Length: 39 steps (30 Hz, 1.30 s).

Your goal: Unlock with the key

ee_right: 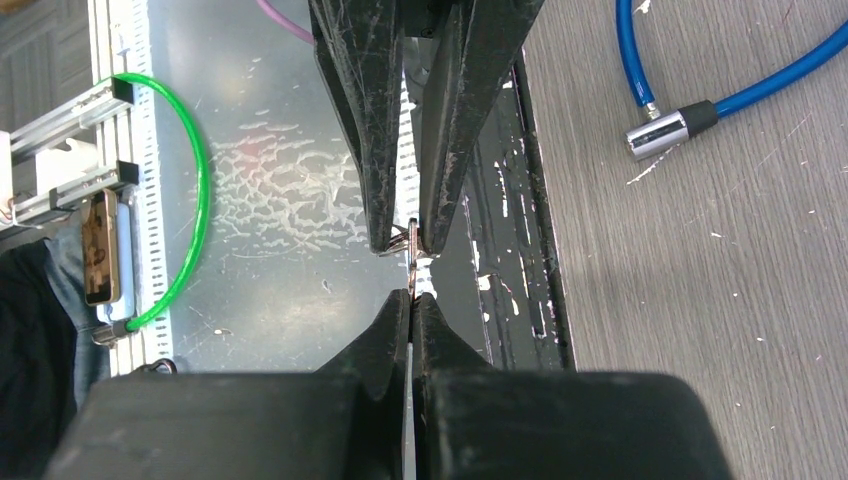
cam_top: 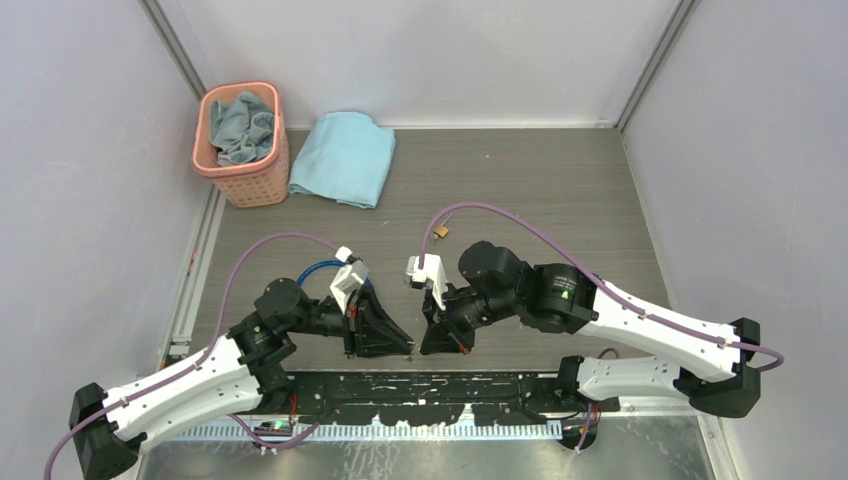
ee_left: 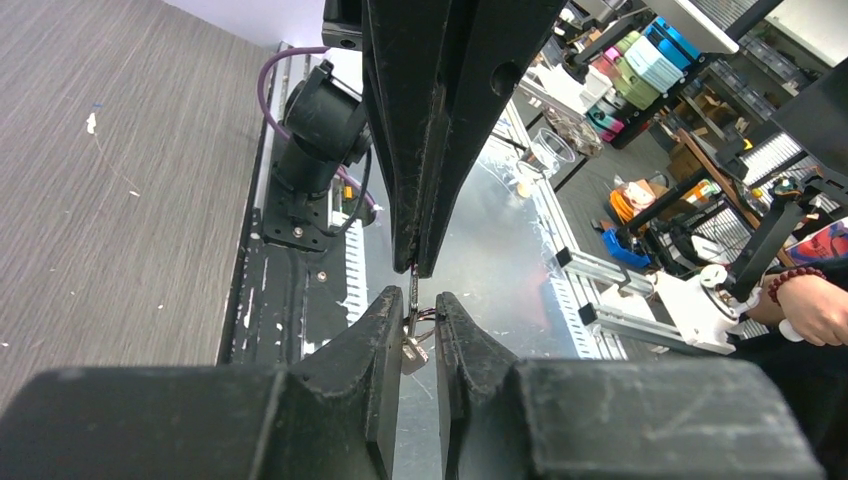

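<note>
The two grippers meet tip to tip over the wood top, just beyond the black base plate at the table's near edge. My right gripper (ee_right: 411,297) is shut on the blade of the tiny silvery key (ee_right: 411,280); it also shows in the top view (cam_top: 428,343). My left gripper (ee_left: 413,303), also in the top view (cam_top: 404,345), has its jaws a narrow gap apart, with the key (ee_left: 412,290) and its wire ring (ee_left: 427,314) filling the gap. A second small silver piece (ee_left: 414,352) hangs below. The small brass padlock (cam_top: 440,232) lies on the table beyond the right arm.
The blue cable (cam_top: 318,268) lies by the left arm, and its silver end (ee_right: 658,134) shows on the wood top. A pink basket (cam_top: 245,180) holding a cloth and a folded light-blue towel (cam_top: 345,158) stand at the back left. White walls enclose the table.
</note>
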Each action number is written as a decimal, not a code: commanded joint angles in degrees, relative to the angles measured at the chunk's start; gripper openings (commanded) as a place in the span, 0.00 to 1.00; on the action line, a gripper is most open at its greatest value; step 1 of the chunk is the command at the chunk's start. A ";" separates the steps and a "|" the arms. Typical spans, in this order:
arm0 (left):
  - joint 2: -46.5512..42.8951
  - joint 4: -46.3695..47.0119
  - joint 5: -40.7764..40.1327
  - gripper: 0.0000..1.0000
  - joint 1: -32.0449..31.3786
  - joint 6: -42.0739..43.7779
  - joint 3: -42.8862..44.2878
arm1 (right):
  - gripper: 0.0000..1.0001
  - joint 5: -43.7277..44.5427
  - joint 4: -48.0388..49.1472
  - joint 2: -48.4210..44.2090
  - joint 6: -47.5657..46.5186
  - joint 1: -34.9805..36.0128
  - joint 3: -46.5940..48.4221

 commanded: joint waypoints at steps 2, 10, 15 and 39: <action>-0.23 -0.11 1.11 0.16 -0.08 1.22 1.20 | 0.01 0.92 2.22 -1.38 -0.19 -0.30 1.46; -0.73 -0.52 0.69 0.00 -0.16 1.65 1.09 | 0.01 1.84 2.49 -0.78 -0.33 -0.25 1.72; -1.75 -1.16 -0.48 0.00 -0.17 2.17 0.50 | 0.01 3.99 2.65 -0.88 -0.29 -0.24 1.97; -15.59 -18.84 -29.90 0.00 -0.09 4.61 -0.45 | 0.84 25.57 9.08 -3.93 6.49 -2.97 -0.36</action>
